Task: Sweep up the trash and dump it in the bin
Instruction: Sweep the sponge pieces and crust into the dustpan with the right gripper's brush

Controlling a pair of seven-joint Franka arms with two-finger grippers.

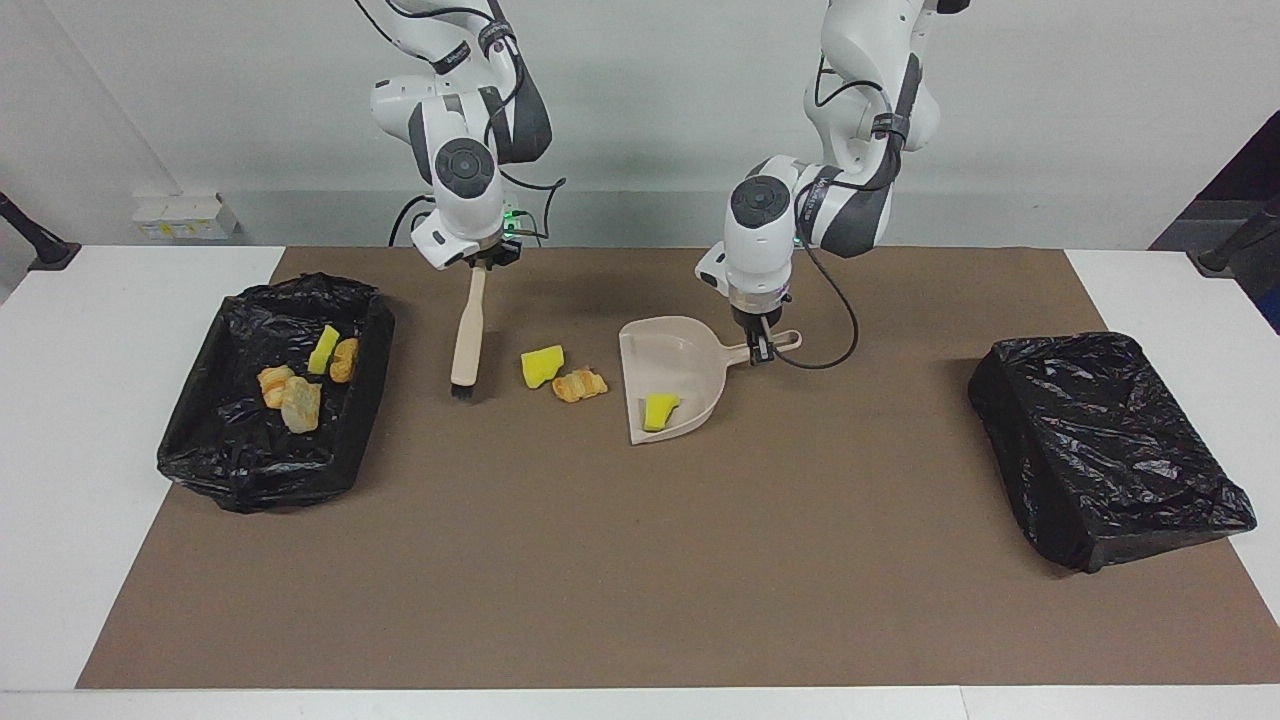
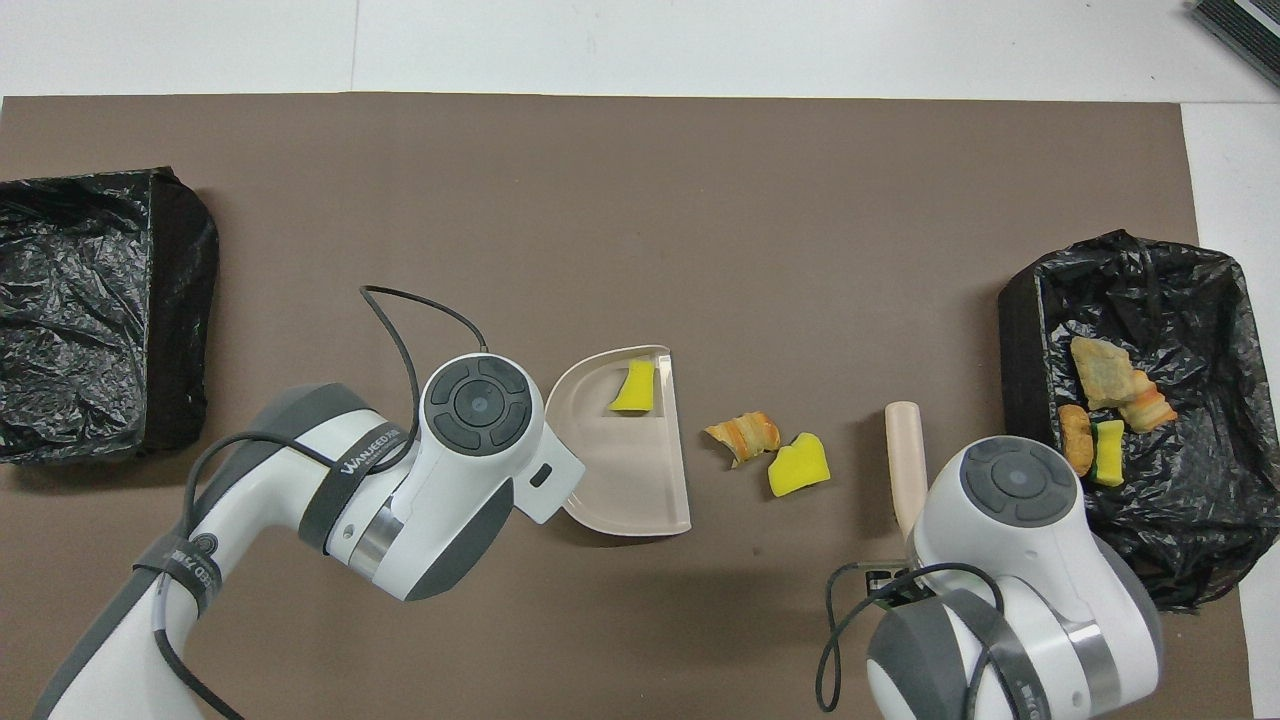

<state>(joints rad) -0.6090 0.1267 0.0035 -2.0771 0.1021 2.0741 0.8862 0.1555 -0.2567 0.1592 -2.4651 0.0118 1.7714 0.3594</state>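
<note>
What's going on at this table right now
Two robot arms are sweeping scraps into a dustpan. The left gripper holds the beige dustpan by its handle, with one yellow sponge chunk in it. The right gripper holds the brush, bristles down near the mat. A yellow sponge piece and a bread-like piece lie between brush and pan. Four scraps sit in the open bin at the right arm's end.

wall: plain pale grey wall (image 1: 1050, 120), at 12 o'clock
table: white table top (image 1: 90, 420), brown mat (image 1: 620, 560) across its middle
</note>
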